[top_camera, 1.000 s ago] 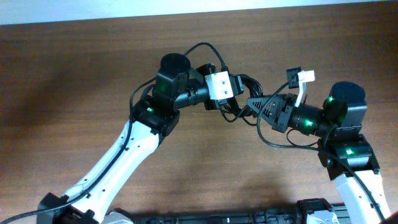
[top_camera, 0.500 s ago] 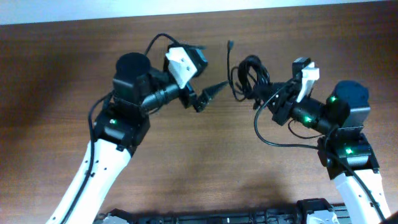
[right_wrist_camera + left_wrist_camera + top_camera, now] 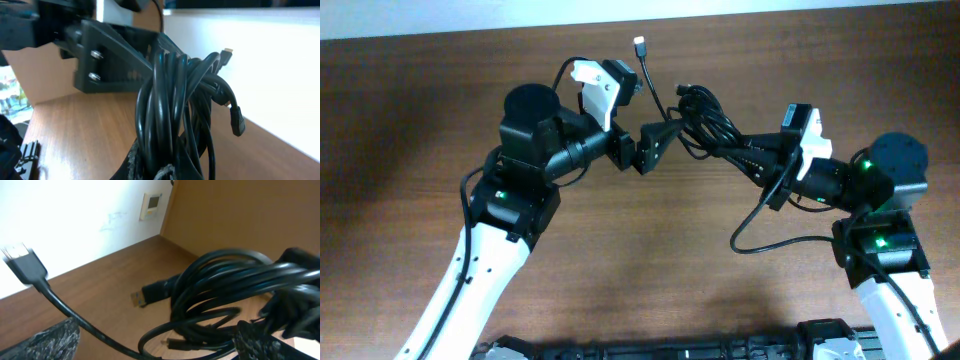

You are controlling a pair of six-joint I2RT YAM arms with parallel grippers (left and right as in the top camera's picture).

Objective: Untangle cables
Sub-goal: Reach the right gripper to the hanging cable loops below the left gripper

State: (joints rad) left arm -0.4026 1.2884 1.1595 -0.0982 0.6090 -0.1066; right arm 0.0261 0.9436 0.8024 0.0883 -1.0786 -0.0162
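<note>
My left gripper [image 3: 655,146] hangs with jaws wide apart, a loose strand [image 3: 650,75] running between them. The cables [image 3: 705,118] bunch above the bench [image 3: 420,100], pinched in my right gripper [image 3: 742,151]. Separating step: next, clamp that strand and draw it clear.

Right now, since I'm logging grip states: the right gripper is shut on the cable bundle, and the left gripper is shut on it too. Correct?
Not quite. The left gripper is open: the left wrist view shows its jaws standing wide apart. The right gripper is shut on the cable bundle, as you said.
</note>
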